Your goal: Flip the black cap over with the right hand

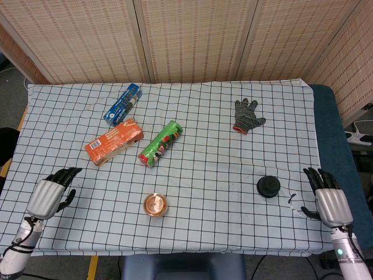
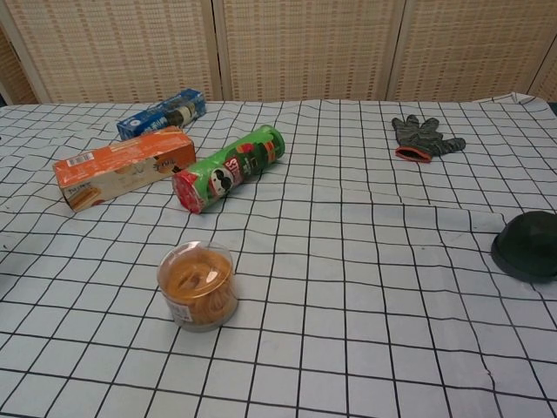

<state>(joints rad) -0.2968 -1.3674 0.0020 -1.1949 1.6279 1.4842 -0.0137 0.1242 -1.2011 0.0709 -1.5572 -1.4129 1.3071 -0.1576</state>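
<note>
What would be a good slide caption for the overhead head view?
Both robot hands, left hand and right hand, open at the table's near edge; black cap untouched beside the right.

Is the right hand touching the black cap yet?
Apart. The head view shows checkered cloth between the right hand, near the table's edge, and the black cap.

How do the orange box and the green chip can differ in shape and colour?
The orange box is a flat-sided rectangular carton; the green chip can is a round tube. The box is orange with a pale end, the can green with a red end. Both lie on their sides on the checked cloth, side by side and apart.
</note>
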